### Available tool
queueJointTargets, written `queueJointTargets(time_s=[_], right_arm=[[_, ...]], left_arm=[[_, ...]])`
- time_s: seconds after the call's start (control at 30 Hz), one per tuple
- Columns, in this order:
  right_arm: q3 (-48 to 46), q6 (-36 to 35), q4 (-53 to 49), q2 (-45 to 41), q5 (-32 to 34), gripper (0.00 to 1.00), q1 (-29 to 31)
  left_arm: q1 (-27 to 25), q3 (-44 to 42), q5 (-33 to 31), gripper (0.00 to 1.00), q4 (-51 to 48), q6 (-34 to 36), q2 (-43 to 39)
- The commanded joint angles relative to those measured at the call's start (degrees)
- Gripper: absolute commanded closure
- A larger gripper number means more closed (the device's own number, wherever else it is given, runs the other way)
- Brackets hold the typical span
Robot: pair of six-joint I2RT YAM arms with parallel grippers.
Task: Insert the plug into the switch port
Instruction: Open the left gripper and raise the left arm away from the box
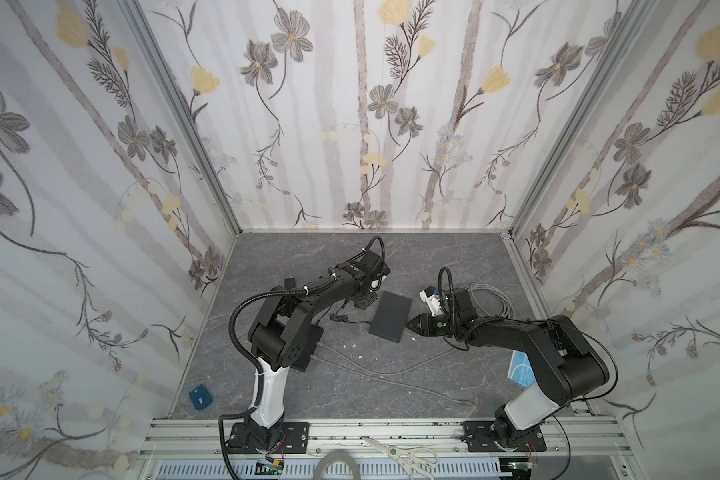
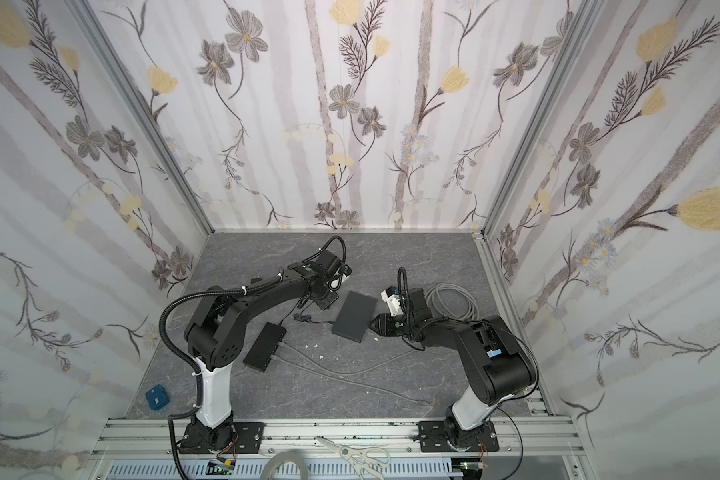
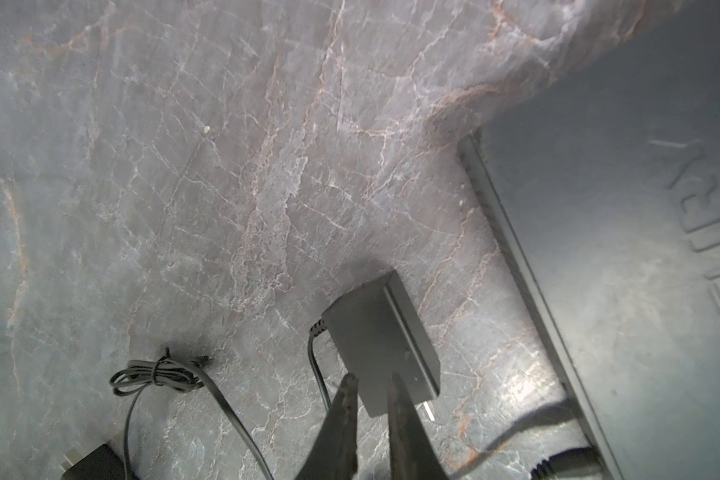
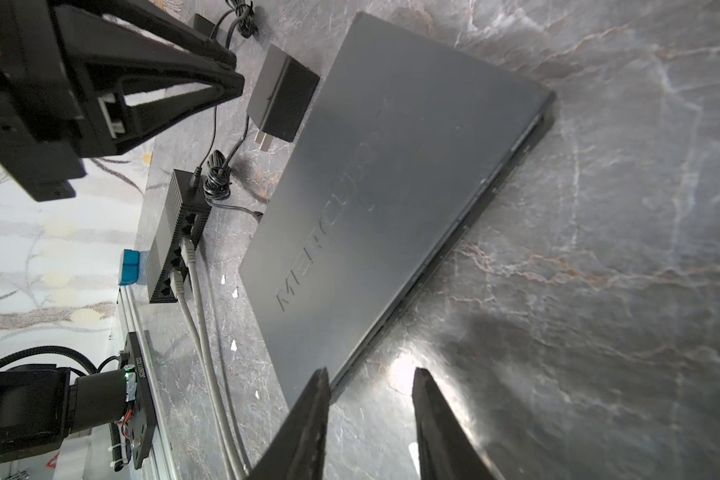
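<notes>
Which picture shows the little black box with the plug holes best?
The right wrist view: the small black ribbed switch box faces it, ports showing, two grey cables plugged in. In both top views only its top shows, small. The left wrist view doesn't show it.

"MERCURY" embossed on dark switch (image 4: 391, 187) top (middle letters faint).

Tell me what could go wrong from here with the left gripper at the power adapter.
1. The left gripper sits at only the pronged end of the power adapter; a hold there may let it pivot or slip.
2. Its thin cable runs right beside a finger and could get pinched.
3. The right gripper stands open at a corner of the flat black switch, which may slide if pushed.
</notes>
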Motion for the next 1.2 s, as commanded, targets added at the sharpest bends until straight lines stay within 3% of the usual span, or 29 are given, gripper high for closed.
queueJointTargets(time_s=[0.0, 0.1, 0.27, 0.57, 1.17], right_arm=[[-0.06, -0.48, 3.21, -0.19, -2.32, 0.64, 0.04], [-0.05, -0.31, 3.65, -0.28, -2.45, 0.64, 0.04], [0.01, 0.13, 4.35, 0.31, -2.86, 0.64, 0.02], [-0.54, -0.2, 3.78, -0.46, -2.59, 0.64, -0.05], [-0.52, -0.42, 3.48, 0.2, -2.65, 0.64, -0.47]], left_arm=[[0.04, -0.99, -0.95, 0.81, -2.16, -0.12, -1.04], [0.02, -3.25, -0.72, 0.69, -2.23, 0.34, -2.86], [-0.14, -5.36, -0.81, 0.62, -2.06, 0.61, -3.28], [-0.03, -3.29, -4.74, 0.63, 0.81, -0.36, 1.46], [3.07, 14.76, -16.27, 0.64, 4.89, -6.52, 14.0]])
